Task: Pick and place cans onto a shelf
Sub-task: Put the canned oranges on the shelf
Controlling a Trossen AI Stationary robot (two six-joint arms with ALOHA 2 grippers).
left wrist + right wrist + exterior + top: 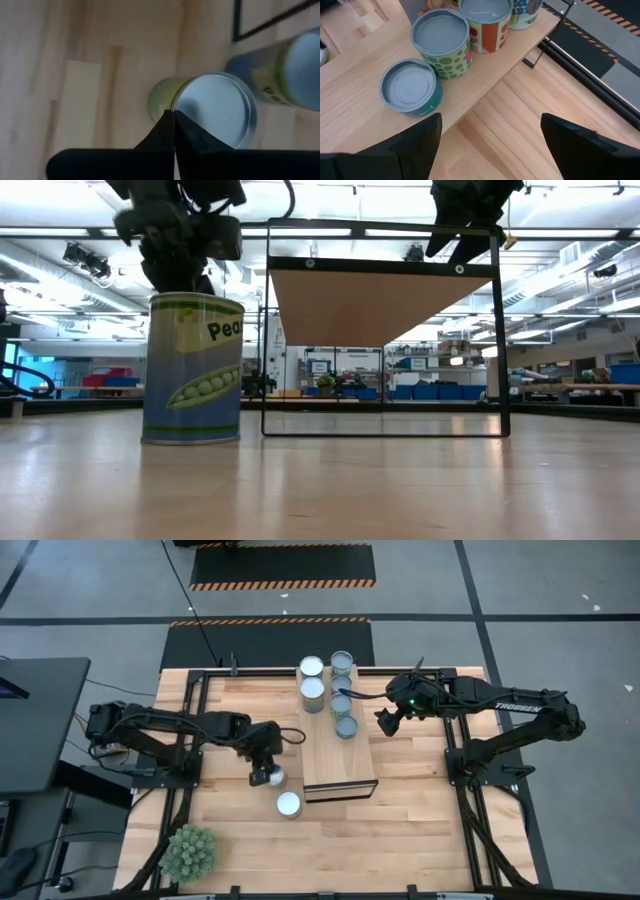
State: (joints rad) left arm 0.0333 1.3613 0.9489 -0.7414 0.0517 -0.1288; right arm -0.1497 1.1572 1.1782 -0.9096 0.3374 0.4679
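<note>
A: Where do the cans stand, and why in that pattern?

B: Six sit on the shelf (338, 765), bunched at its far end in two short rows; the nearest of them is the teal one (410, 88) beside a green-spotted one (443, 42). I judge they were packed from the back forward, so the near half of the plank stays free for what is left. Two cans remain on the table (420, 840), just off the shelf's near left corner: one under the left arm (268, 777), the other (289, 804) a little nearer the camera edge, upright, top showing.

A: Left gripper?

B: The left gripper (174, 131) has its fingers pressed together, tips meeting over the rim of the can's lid (216, 110). Nothing sits between them, so I would not call this a grasp. A closure that caught no can, or a touch on the lid, is my reading; which one I cannot tell.

A: Right gripper?

B: The right gripper (490, 150) hangs over the table just beside the shelf's right edge, fingers spread wide and empty. It is placed clear of the cans on the shelf, likely waiting.

A: The low camera?

B: It shows a pea can (192, 368) upright on the table with the left arm directly above it.
</note>
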